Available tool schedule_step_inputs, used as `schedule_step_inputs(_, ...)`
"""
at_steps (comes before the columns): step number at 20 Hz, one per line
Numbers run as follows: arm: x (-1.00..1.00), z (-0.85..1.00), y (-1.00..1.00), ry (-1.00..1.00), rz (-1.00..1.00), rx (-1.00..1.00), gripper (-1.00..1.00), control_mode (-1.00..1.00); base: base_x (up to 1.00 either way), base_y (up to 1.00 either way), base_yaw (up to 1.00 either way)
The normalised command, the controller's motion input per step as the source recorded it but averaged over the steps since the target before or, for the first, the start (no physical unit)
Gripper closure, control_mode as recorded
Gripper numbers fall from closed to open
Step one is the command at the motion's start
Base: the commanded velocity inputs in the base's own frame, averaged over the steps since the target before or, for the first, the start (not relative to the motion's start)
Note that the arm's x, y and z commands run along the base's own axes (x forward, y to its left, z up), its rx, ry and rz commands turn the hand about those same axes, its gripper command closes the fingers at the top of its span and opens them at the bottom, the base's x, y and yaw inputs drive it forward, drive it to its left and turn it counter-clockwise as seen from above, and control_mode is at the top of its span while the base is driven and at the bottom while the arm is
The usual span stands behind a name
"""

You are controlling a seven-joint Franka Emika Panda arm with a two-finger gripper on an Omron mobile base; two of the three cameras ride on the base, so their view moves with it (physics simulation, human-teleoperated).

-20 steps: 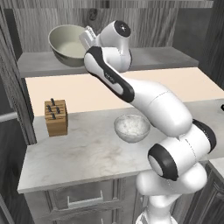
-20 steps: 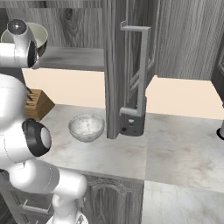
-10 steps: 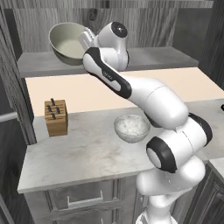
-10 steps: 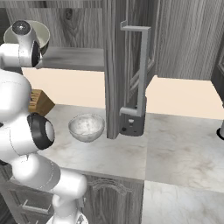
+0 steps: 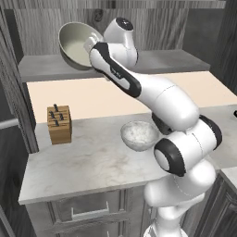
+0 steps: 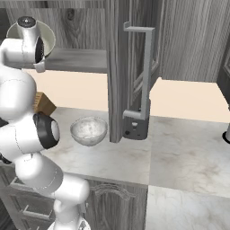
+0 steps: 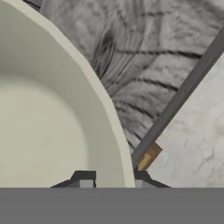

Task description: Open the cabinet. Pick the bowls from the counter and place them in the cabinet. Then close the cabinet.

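Observation:
The beige-olive bowl (image 5: 74, 41) hangs tilted just above the left end of the open cabinet's grey shelf (image 5: 176, 61), cream inside facing the camera. My gripper (image 5: 91, 46) is shut on its right rim. In the hand view the bowl (image 7: 43, 109) covers the left half and its rim runs down between my fingertips (image 7: 113, 180). The white-grey marbled bowl (image 5: 139, 135) (image 6: 89, 130) sits upright on the counter (image 5: 88, 162) below, apart from the gripper. From the right, the beige-olive bowl (image 6: 50, 41) peeks out behind my hand.
A wooden knife block (image 5: 59, 124) stands at the counter's left end. The open cabinet door (image 6: 120, 67) with its long bar handle (image 6: 146, 72) juts out over the counter, right of the marbled bowl. A dark object (image 6: 227, 134) sits at the far right edge.
The hand and the beige-olive bowl have edged slightly right over the shelf. The marbled bowl and knife block have not moved.

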Motion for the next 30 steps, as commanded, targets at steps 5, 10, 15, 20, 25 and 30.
schedule_step_inputs(5,0.0,0.08,0.0,0.05,0.0,0.0,1.0,-1.0,0.0,0.0,0.0)
schedule_step_inputs(10,-0.14,0.1,0.0,0.0,0.0,0.0,1.0,-1.0,0.0,0.0,0.0)
schedule_step_inputs(15,-0.36,0.0,0.0,0.0,0.0,0.0,-1.0,-1.0,0.0,0.0,0.0)
schedule_step_inputs(20,-0.18,0.01,0.0,-0.02,0.0,0.0,-1.0,-1.0,0.0,0.0,0.0)
schedule_step_inputs(25,-0.2,0.06,0.0,-0.07,0.0,0.0,-1.0,-1.0,0.0,0.0,0.0)
schedule_step_inputs(30,-0.25,0.15,-0.02,-0.03,0.0,0.0,-1.0,-1.0,0.0,0.0,0.0)
